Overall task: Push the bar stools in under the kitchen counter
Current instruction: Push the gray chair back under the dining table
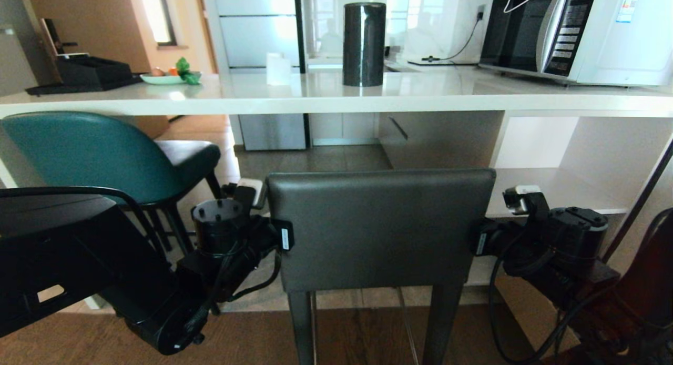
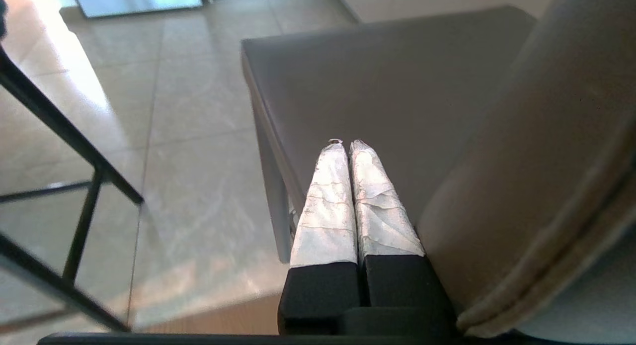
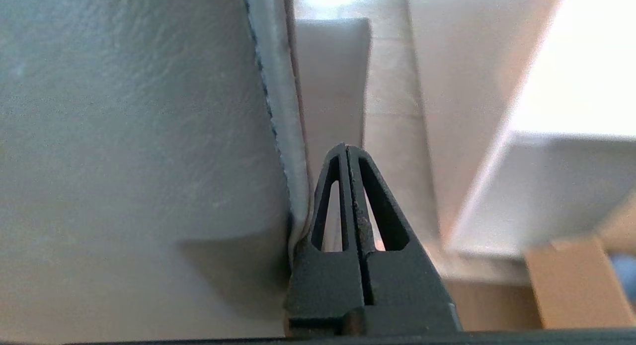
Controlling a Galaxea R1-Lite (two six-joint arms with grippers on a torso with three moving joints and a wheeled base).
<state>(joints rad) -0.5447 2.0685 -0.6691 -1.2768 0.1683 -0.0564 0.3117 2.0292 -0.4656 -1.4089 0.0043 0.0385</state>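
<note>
Head view first: the dark grey stool (image 1: 381, 228) stood square in the middle, its boxy backrest still well short of the desk (image 1: 336, 94) edge, seat not yet under the slab. The teal stool (image 1: 94, 154) sat to the grey stool's left, its seat tucked beneath the desk. The left tool (image 1: 271, 233) was at the grey backrest's left edge and the right tool (image 1: 481, 239) at its right edge, one arm on each side of the stool. On the desk above the grey stool stood a black cylinder (image 1: 364, 44), with a microwave (image 1: 573, 31) off to its right and a plate of vegetables (image 1: 171, 77) off to its left. The open white shelf (image 1: 552, 189) lay just right of the grey stool.

Left wrist view now: the left tool (image 2: 343, 146) had its taped fingers (image 2: 328, 206) pressed together, nothing between them, lying along the side of the grey backrest (image 2: 521, 161) and over the seat (image 2: 377, 86). Thin black legs (image 2: 74, 151) of the teal stool crossed the tiled floor (image 2: 189, 111) beside it.

Right wrist view: the right tool (image 3: 346, 148) was also closed on nothing, fingers (image 3: 370, 196) together, hard against the seamed edge of the grey backrest (image 3: 139, 136), with the white shelf (image 3: 571, 151) on its other side.
</note>
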